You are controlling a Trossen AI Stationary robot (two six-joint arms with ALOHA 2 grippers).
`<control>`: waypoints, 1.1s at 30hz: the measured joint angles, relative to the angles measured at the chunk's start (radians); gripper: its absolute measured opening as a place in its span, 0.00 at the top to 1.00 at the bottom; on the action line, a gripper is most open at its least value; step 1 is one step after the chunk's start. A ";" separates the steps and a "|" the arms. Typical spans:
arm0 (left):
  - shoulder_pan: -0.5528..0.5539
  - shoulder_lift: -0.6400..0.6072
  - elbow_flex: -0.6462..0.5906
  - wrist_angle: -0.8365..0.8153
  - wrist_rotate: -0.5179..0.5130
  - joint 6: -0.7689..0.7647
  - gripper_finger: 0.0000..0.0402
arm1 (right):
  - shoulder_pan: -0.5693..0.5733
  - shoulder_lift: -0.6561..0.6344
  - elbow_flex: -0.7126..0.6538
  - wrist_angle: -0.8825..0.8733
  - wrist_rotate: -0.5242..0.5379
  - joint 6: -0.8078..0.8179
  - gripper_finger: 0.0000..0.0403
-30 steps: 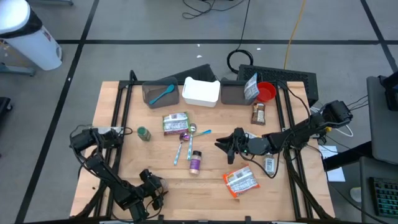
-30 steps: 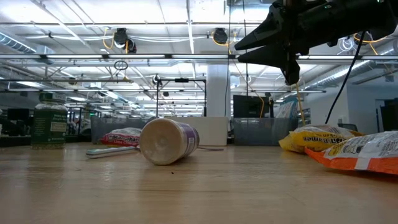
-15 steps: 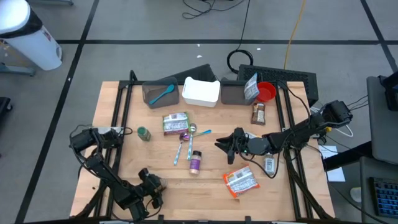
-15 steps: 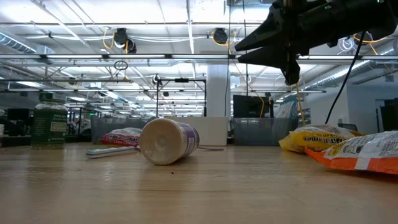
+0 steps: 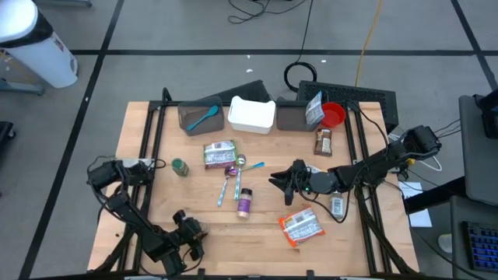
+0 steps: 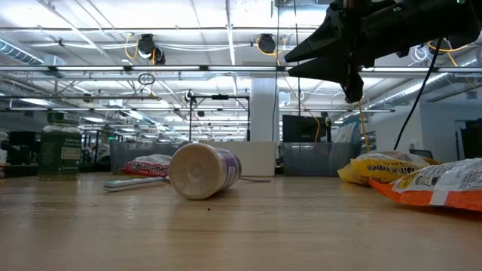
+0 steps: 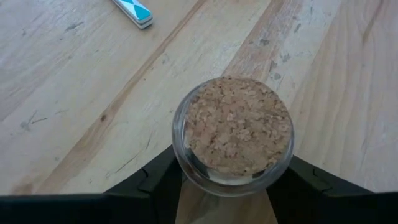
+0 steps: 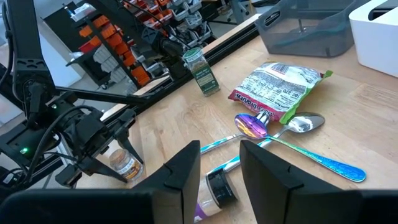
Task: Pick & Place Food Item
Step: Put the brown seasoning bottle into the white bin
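Left gripper [image 7: 233,186] is sitting low at the near-left corner of the table [image 5: 140,187], fingers [image 7: 158,180] pressing both sides of a small glass jar [image 7: 233,134] with a cork lid. Jar is standing upright on the wood. From above the jar [image 5: 192,229] is only showing as a small blob at the fingertips, so I'm taking the contact from the left wrist view; it looks like a grip, not a gap.

Right gripper [image 5: 278,180] is hovering above the table, right of the purple bottle [image 5: 244,204], which is lying on its side. Its fingers [image 8: 186,171] are standing narrowly apart with nothing between them.

Placing the rest relative to that purple bottle:
- a metal spoon [image 5: 238,168] and a teal-handled spoon [image 5: 224,187] are lying just behind it
- a green-edged food pouch [image 5: 219,152] is lying farther behind
- a green-lidded spice jar [image 5: 180,166] is standing to the left and behind
- an orange snack bag [image 5: 300,227] is lying to the right, nearer the front edge
- a white bin [image 5: 252,115] is sitting at the back edge, with a grey bin [image 5: 200,117] left of it
- a red bowl [image 5: 332,114] is sitting at the back right
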 joint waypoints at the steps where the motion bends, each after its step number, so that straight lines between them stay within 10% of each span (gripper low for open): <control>1: 0.002 -0.005 0.000 -0.001 0.004 0.000 0.51 | 0.000 0.000 0.000 0.000 0.000 0.000 0.74; 24: 0.099 -0.151 -0.003 -0.082 0.029 0.159 0.51 | -0.008 0.000 0.000 0.001 -0.001 -0.037 0.74; 33: 0.214 -0.392 -0.002 -0.049 -0.038 0.378 0.51 | -0.027 0.000 0.000 0.212 -0.042 -0.158 0.74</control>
